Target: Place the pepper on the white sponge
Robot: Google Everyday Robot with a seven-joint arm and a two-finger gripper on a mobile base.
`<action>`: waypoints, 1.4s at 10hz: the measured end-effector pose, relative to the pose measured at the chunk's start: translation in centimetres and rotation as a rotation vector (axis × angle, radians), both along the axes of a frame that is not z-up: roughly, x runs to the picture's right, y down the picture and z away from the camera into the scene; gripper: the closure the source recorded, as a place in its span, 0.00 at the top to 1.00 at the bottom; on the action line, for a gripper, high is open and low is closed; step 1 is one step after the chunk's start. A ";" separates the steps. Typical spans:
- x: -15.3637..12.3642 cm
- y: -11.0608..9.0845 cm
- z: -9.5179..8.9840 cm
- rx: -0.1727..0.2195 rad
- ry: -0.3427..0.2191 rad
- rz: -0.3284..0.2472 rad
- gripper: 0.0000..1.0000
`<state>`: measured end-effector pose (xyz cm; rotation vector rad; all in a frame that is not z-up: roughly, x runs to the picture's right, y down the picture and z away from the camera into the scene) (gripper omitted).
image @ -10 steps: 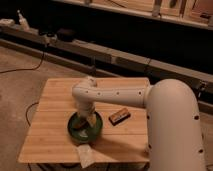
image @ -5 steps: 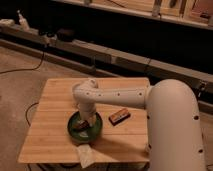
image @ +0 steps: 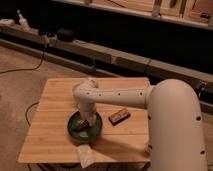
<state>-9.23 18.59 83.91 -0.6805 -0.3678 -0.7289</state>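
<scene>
Dim room, a long dark shelf along the back wall; in the foreground a slatted wooden table (image: pixel 50 135). On it, inside the green plate (image: pixel 100 131), the pepper (image: pixel 81 125): small, reddish-brown, lying left of the plate's middle and partly covered from above. Directly over it, low within the plate's rim, the gripper (image: pixel 86 120), at the end of the white arm (image: pixel 115 97) that reaches in from the right. Touching the pepper or only just above it: impossible to say. Open, closed or clamped on the pepper: cannot tell, with the wrist's own bulk in the way.

Just in front of the plate, near the table's front edge, the white sponge (image: pixel 85 154), pale and flat; touching the plate or barely apart from it, unclear. To the right of the plate, near but not touching, a dark rectangular block (image: pixel 119 116), lying flat and set at an angle. Further right, filling that side of the view, the robot's bulky white body (image: pixel 175 130). Far back on the left ledge, well apart from the table, a small white bottle (image: pixel 20 19), upright.
</scene>
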 end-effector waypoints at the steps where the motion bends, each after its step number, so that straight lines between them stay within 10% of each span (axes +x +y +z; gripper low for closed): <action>1: 0.0 0.1 0.0 -0.005 0.001 0.001 0.30; 6: 0.0 -0.1 -0.7 -0.020 -0.011 0.011 0.18; 11: -0.1 -2.7 -5.7 0.016 -0.061 0.026 0.18; 14: 0.2 -2.0 -6.8 0.024 -0.086 0.003 0.36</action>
